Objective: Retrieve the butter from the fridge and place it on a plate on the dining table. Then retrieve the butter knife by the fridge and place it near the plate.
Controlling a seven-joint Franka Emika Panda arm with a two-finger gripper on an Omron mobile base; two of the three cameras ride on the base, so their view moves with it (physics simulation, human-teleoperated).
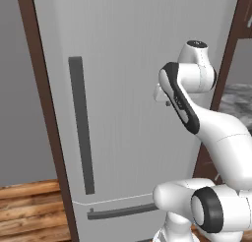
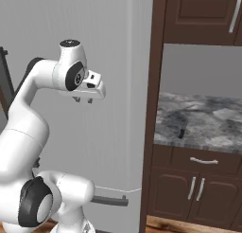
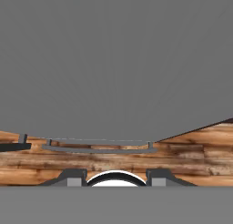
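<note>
The gripper [image 2: 83,100] hangs before the shut fridge [image 1: 128,88], jaws partly open and empty. The handle [image 1: 81,125], a stiff bar, looks firm to grip at mid-height. The butter is likely inside. Farther right, the knife [image 2: 181,132] lies on the surface [image 2: 208,123]; thin, maybe slippery.
</note>
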